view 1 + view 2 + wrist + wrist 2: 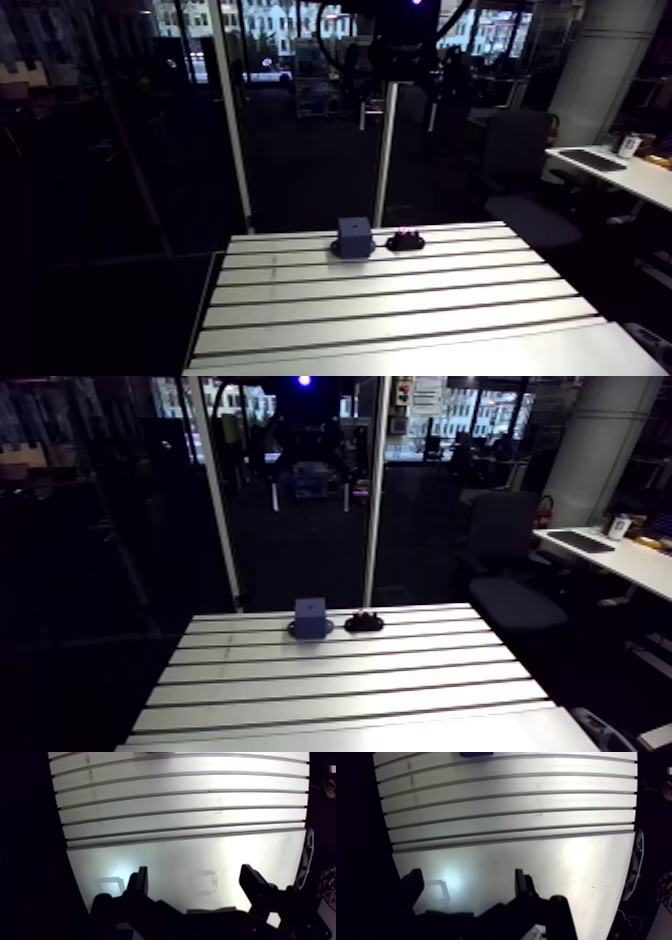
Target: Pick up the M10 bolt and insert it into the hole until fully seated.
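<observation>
Reaching the M10 bolt (pixel 405 240), just right of the blue block (pixel 354 237) at the arm view's centre, calls for lowering the spread, empty gripper (pixel 195 872) squarely over it.

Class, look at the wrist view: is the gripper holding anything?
No: the gripper is open, with only bare table showing between its fingers.
</observation>
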Controlling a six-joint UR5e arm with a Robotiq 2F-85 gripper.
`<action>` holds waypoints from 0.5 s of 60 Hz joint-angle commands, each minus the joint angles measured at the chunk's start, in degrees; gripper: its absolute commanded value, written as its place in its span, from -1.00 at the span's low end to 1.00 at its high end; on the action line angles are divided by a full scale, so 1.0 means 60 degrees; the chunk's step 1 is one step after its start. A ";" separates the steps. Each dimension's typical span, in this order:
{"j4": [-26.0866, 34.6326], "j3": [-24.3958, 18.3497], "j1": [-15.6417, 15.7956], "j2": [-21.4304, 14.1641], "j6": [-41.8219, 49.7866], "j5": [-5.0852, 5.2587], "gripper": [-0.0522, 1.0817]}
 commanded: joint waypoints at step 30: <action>-0.0513 -0.0278 0.1055 0.0659 0.0264 0.0132 -0.90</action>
